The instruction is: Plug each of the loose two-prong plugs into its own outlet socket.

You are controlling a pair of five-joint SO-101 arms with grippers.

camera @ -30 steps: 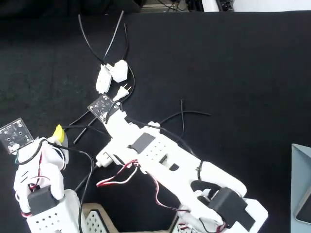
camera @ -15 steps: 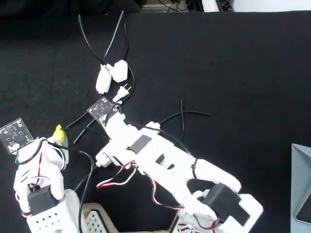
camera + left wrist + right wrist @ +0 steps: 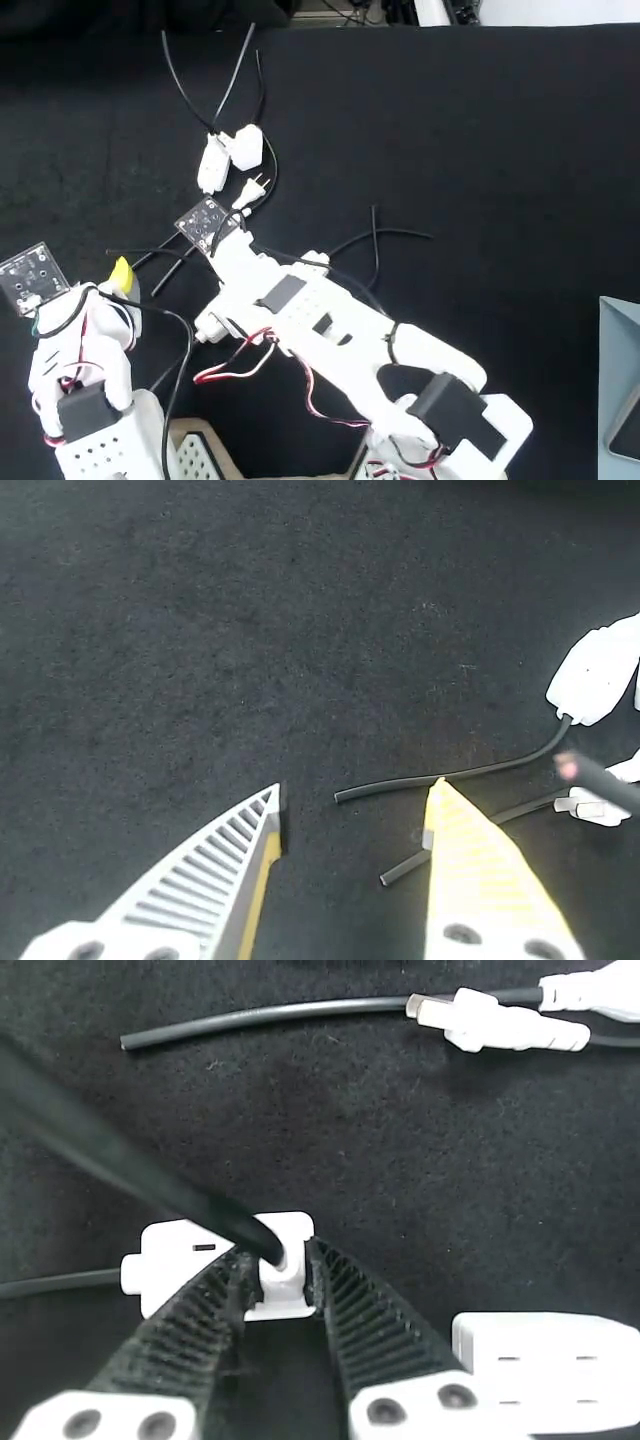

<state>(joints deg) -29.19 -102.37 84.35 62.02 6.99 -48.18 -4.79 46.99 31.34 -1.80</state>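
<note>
My right gripper (image 3: 277, 1260) is shut on a small white two-prong plug (image 3: 288, 1228) with a black cable. The plug butts against a white socket piece (image 3: 175, 1258) on the black mat. A second white outlet (image 3: 545, 1355) lies close beside my right gripper. A loose two-prong plug (image 3: 500, 1022) lies farther off. From above, the right gripper (image 3: 225, 245) sits just below that loose plug (image 3: 250, 190) and two white outlets (image 3: 215, 160). My left gripper (image 3: 355, 800) hovers open over bare mat, holding nothing; it stays at the near left (image 3: 105, 280).
Black cables (image 3: 375, 235) curl over the mat around the right arm and run off toward the far edge. One cable end (image 3: 440, 780) lies just past my left fingertips. A grey box (image 3: 620, 375) stands at the right edge.
The right arm has shifted slightly left and away, taking the gripped plug with it. The cables near its tip moved a little. The left arm kept still.
</note>
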